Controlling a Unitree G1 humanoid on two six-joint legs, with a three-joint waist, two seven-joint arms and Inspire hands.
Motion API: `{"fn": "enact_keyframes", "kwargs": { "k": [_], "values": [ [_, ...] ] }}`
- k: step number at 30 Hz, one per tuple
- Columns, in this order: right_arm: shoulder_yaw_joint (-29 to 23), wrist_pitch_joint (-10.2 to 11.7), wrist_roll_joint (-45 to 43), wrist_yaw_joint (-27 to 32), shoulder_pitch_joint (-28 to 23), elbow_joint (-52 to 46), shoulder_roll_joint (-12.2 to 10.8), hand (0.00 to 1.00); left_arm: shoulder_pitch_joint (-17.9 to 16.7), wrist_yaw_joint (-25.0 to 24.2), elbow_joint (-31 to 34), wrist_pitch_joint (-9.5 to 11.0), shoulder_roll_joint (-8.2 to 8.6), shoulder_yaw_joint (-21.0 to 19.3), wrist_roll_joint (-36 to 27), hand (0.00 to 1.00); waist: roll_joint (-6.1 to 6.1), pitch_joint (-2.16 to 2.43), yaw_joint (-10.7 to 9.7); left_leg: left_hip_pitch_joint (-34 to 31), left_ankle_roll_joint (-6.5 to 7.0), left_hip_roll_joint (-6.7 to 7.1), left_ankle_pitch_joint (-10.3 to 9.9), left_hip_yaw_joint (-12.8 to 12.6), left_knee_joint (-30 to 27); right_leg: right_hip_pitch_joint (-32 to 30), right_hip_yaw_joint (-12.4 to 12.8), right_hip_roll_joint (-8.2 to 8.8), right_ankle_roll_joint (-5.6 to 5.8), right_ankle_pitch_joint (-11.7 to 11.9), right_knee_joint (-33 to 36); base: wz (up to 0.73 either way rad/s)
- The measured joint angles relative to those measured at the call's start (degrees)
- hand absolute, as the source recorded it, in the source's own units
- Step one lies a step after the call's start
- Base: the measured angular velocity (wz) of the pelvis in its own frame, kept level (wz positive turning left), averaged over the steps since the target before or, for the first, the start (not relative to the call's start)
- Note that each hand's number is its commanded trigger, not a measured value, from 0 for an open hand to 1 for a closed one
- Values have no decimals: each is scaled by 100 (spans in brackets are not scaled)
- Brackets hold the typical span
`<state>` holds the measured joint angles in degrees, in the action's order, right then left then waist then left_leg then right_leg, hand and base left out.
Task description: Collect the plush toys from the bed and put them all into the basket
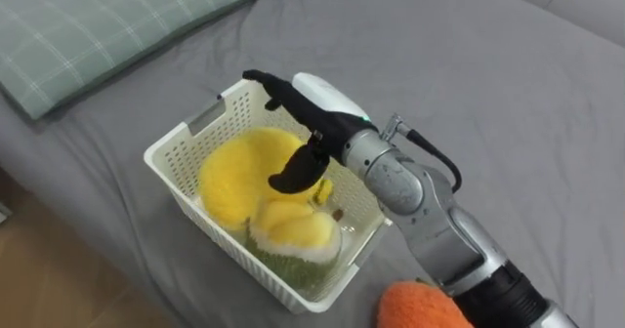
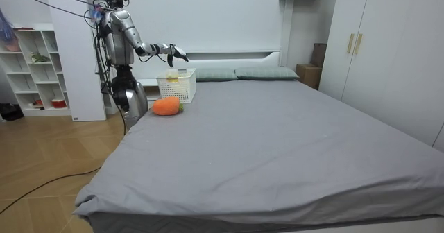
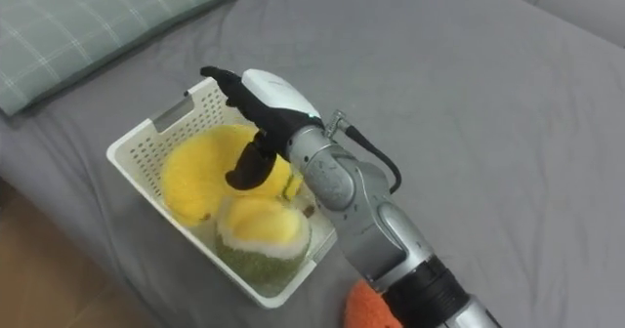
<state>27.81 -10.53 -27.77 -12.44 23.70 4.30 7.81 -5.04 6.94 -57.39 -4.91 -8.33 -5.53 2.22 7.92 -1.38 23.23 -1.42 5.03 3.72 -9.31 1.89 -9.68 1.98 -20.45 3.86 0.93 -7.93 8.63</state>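
Note:
A white slotted basket (image 1: 176, 148) stands on the grey bed near its edge. Inside lie a big yellow plush toy (image 1: 237, 169) and a round yellow-and-green plush toy (image 1: 293, 233). My right hand (image 1: 314, 114) hovers over the basket's far side, open, fingers stretched toward the rim and thumb hanging down over the toys, holding nothing. An orange plush toy (image 1: 422, 307) lies on the bed just right of the basket, under my forearm. In the room view I stand at the bed's side with that hand (image 2: 177, 51) held out above the basket (image 2: 177, 87).
A pale green checked pillow (image 1: 88, 25) lies to the upper left of the basket. The bed's edge and the wooden floor (image 1: 39, 269) run along the lower left. Wide grey sheet (image 1: 488, 84) spreads to the right.

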Motion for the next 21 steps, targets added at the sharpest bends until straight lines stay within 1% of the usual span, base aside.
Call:
{"fn": "enact_keyframes", "kwargs": {
  "k": [3,4,5,6,7,8,9,11,12,14,15,16,17,18,19,20,21],
  "values": [
    [-31,5,-7,-8,-1,-22,70,0,-14,2,0,-3,-1,-6,-1,0,1,1,-67,16,0,-2,0,-24,5,0,50,-4,0,0,-1,-2],
    [-31,5,-2,-10,-3,-22,83,0,-25,4,-3,-16,5,-3,-4,0,-5,-3,-101,23,1,-4,0,-41,4,-1,112,-12,0,0,-3,-10],
    [-31,5,-1,-11,-6,-22,97,0,-31,20,-10,-24,32,-6,-10,0,-18,-12,-107,46,1,-10,0,-91,12,-2,226,-23,0,0,-4,-15],
    [-37,5,18,-11,-5,-23,107,0,-33,34,-10,-24,49,-4,-10,0,-30,-20,-113,61,1,-11,0,-110,19,-1,274,-28,0,0,-5,-17],
    [-65,9,45,-10,-6,-23,120,0,-31,39,-10,-24,81,-3,-31,0,-50,-31,-160,68,2,-12,-1,-123,24,0,328,-31,0,0,-5,-9],
    [-119,23,45,-9,-5,-23,121,0,-30,39,-9,-23,96,1,-45,0,-55,-34,-247,68,2,-14,-1,-134,27,-7,334,-29,-1,1,-3,-5],
    [-156,43,45,-9,-9,-23,121,0,-32,39,-9,-23,99,2,-46,0,-56,-33,-274,70,2,-17,-1,-145,27,-11,335,-29,-1,1,-2,-5],
    [-391,64,42,25,-53,-116,157,0,-43,39,-6,-21,111,0,-45,0,-79,-16,-439,71,2,-19,-1,-157,22,-10,332,-28,-2,2,2,-2],
    [-460,63,39,56,-78,-165,174,0,-46,39,-5,-21,111,0,-44,0,-88,-11,-453,79,3,-19,-2,-168,23,-8,338,-28,-2,2,2,-5],
    [-699,80,39,234,-164,-353,253,0,-54,43,-4,-22,111,-12,-33,0,-128,13,-573,109,5,-21,-3,-210,28,-3,390,-29,-2,2,2,-10],
    [-769,97,41,290,-202,-379,260,0,-56,46,-4,-22,116,-28,-28,0,-141,22,-592,120,5,-24,-3,-237,28,-2,415,-29,-2,2,1,-18],
    [-956,140,61,372,-319,-437,271,0,-55,94,-3,-20,162,-122,-23,0,-170,32,-588,153,5,-33,-3,-321,32,1,477,-29,-2,2,0,-25],
    [-1132,184,77,445,-418,-437,315,0,-60,167,-8,-20,220,-200,-27,0,-209,50,-606,182,6,-33,-3,-360,51,6,512,-22,-1,1,2,-24],
    [-1214,185,111,486,-464,-437,348,0,-71,169,-9,-18,239,-235,-30,0,-222,58,-628,195,6,-33,-3,-372,59,9,550,-24,-1,1,3,-20],
    [-1389,185,284,557,-566,-437,385,0,-93,170,-8,-6,248,-267,-30,0,-238,75,-667,219,6,-41,-3,-417,67,15,606,-41,-1,2,3,-12],
    [-1516,195,464,674,-674,-437,408,0,-137,171,-8,-5,245,-278,-34,0,-254,83,-753,244,6,-44,-3,-423,68,41,613,-43,-1,2,4,-10],
    [-1574,200,535,733,-733,-437,417,0,-156,171,-8,-5,244,-277,-34,0,-264,80,-791,266,6,-48,-3,-430,71,59,617,-43,-1,2,4,-4]
  ]
}}
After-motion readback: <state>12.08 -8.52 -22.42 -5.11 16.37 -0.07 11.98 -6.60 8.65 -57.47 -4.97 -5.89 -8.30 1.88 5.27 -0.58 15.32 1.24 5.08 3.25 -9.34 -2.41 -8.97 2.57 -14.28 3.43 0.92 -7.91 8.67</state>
